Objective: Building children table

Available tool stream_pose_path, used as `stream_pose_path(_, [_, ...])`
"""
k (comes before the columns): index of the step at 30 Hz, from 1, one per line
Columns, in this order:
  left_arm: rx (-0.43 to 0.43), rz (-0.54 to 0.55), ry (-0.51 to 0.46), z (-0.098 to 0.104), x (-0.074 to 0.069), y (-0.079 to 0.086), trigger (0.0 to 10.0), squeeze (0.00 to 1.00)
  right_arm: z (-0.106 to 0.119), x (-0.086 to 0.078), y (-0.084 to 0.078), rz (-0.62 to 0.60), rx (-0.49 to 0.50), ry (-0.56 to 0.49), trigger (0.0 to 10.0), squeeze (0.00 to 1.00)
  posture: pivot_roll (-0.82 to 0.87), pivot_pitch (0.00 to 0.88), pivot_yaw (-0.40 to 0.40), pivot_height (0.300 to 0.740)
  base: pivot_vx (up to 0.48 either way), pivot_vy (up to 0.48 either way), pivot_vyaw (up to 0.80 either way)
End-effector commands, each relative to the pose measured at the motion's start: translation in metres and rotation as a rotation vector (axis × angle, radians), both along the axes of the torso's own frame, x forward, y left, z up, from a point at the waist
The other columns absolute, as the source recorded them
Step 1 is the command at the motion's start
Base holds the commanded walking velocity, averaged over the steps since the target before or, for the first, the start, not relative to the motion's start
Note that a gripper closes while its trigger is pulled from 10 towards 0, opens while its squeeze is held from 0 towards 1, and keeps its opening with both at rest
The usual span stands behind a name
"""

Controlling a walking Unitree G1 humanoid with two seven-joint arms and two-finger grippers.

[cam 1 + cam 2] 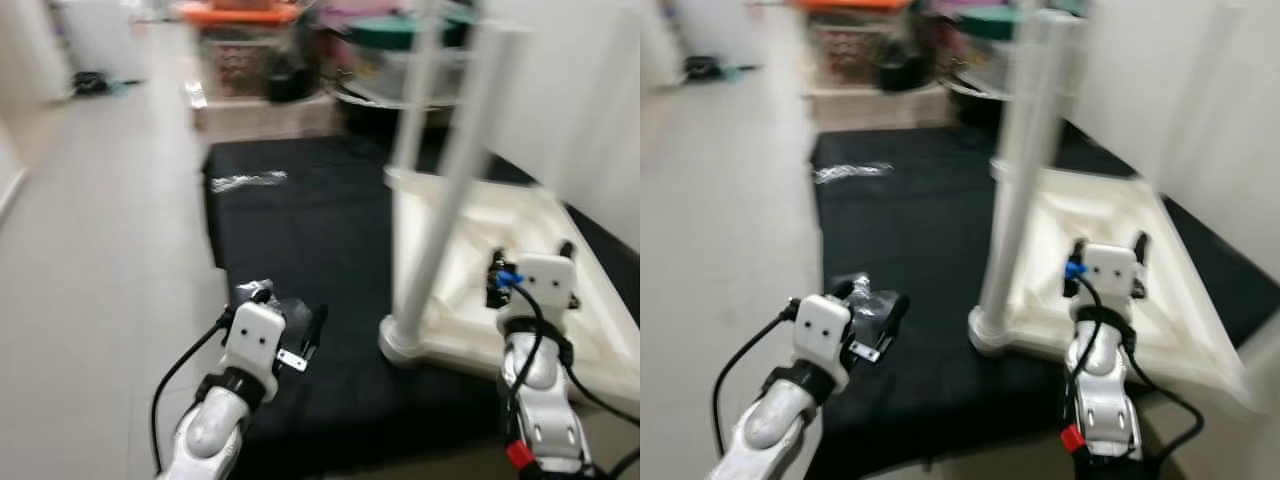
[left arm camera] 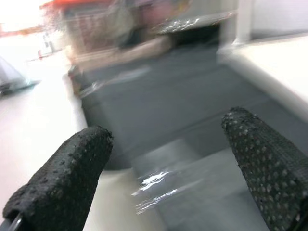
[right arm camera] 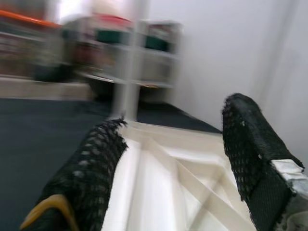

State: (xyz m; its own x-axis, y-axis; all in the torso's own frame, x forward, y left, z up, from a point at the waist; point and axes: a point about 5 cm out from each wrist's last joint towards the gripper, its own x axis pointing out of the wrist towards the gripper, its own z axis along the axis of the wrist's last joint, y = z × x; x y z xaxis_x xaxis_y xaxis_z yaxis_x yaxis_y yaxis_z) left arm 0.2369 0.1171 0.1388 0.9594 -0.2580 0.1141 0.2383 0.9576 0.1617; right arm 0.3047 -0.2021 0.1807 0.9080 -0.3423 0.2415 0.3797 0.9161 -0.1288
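A white children's table (image 1: 480, 250) lies upside down on the right part of a black mat (image 1: 300, 260), with white legs (image 1: 455, 190) standing upward from it. The right gripper (image 1: 530, 258) hovers above the near part of the tabletop's underside, jaws spread wide and holding nothing. The left gripper (image 1: 285, 312) hangs over the mat's near left area, jaws also wide apart. Blurred storage boxes (image 1: 250, 60) stand at the far end.

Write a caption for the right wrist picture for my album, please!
Open right end effector hovers over the upside-down white table top on the black mat.
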Motion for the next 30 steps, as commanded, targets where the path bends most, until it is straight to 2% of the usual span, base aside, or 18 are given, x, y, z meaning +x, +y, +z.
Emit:
stream_pose_path(1, [-0.026, -0.048, -0.008, 0.003, 0.0, -0.013, 10.0, 0.0, -0.008, -0.004, -0.014, -0.057, -0.018, 0.047, 10.0, 0.0, 0.07, 0.014, -0.092, 0.74, 0.0, 0.0, 0.0])
stream_pose_path(5, [-0.023, -0.052, -0.003, 0.003, -0.001, -0.014, 10.0, 0.0, -0.008, -0.002, -0.014, -0.052, 0.01, 0.045, 10.0, 0.0, 0.07, 0.014, -0.093, 0.74, 0.0, 0.0, 0.0])
stream_pose_path(7, [-0.026, -0.071, 0.006, 0.001, -0.003, -0.016, 10.0, 0.0, -0.008, -0.002, -0.028, -0.141, -0.011, 0.073, 10.0, 0.0, 0.07, 0.024, -0.094, 0.74, 0.0, 0.0, 0.0])
stream_pose_path(11, [-0.025, -0.074, 0.013, 0.0, -0.004, -0.017, 10.0, 0.0, -0.01, -0.002, -0.036, -0.168, 0.005, 0.09, 10.0, 0.0, 0.06, 0.027, -0.099, 0.74, 0.0, 0.0, 0.0])
stream_pose_path(14, [-0.043, -0.099, 0.028, -0.002, -0.005, -0.02, 10.0, 0.0, -0.006, 0.008, -0.03, -0.024, 0.114, 0.059, 10.0, 0.0, 0.07, 0.03, -0.099, 0.74, 0.0, 0.0, 0.0])
stream_pose_path(16, [-0.048, -0.114, 0.032, -0.002, -0.006, -0.021, 10.0, 0.0, -0.005, 0.018, -0.017, 0.174, 0.189, 0.064, 10.0, 0.0, 0.06, 0.03, -0.097, 0.74, 0.0, 0.0, 0.0])
stream_pose_path(17, [-0.048, -0.114, 0.032, -0.002, -0.006, -0.021, 10.0, 0.0, -0.005, 0.018, -0.017, 0.174, 0.189, 0.064, 10.0, 0.0, 0.06, 0.03, -0.097, 0.74, 0.0, 0.0, 0.0])
stream_pose_path(18, [-0.048, -0.126, 0.039, -0.003, -0.007, -0.023, 10.0, 0.0, -0.009, 0.023, -0.011, 0.323, 0.238, 0.115, 10.0, 0.0, 0.06, 0.031, -0.096, 0.74, 0.0, 0.0, 0.0])
stream_pose_path(19, [-0.063, -0.149, 0.05, -0.004, -0.009, -0.026, 10.0, 0.0, -0.011, 0.026, -0.013, 0.495, 0.248, 0.149, 10.0, 0.0, 0.06, 0.033, -0.094, 0.74, 0.0, 0.0, 0.0])
stream_pose_path(21, [-0.059, -0.164, 0.057, -0.005, -0.01, -0.027, 10.0, 0.0, -0.01, 0.027, -0.017, 0.566, 0.239, 0.157, 10.0, 0.0, 0.07, 0.033, -0.096, 0.74, 0.0, 0.0, 0.0])
stream_pose_path(24, [-0.051, -0.17, 0.059, -0.005, -0.01, -0.028, 10.0, 0.0, -0.009, 0.028, -0.018, 0.592, 0.24, 0.163, 10.0, 0.0, 0.07, 0.033, -0.096, 0.74, 0.0, 0.0, 0.0])
stream_pose_path(25, [-0.05, -0.193, 0.073, -0.007, -0.013, -0.03, 10.0, 0.0, -0.003, 0.031, -0.026, 0.686, 0.234, 0.188, 10.0, 1.0, 0.07, 0.034, -0.102, 0.74, 0.0, 0.0, 0.0])
stream_pose_path(27, [-0.053, -0.198, 0.075, -0.008, -0.014, -0.03, 10.0, 0.0, -0.002, 0.032, -0.029, 0.703, 0.223, 0.196, 10.0, 1.0, 0.07, 0.034, -0.102, 0.74, 0.0, 0.0, 0.0])
stream_pose_path(30, [-0.043, -0.213, 0.083, -0.01, -0.016, -0.032, 10.0, 0.0, 0.0, 0.028, -0.034, 0.873, 0.185, 0.252, 10.0, 1.0, 0.07, 0.039, -0.102, 0.74, 0.0, 0.0, 0.0])
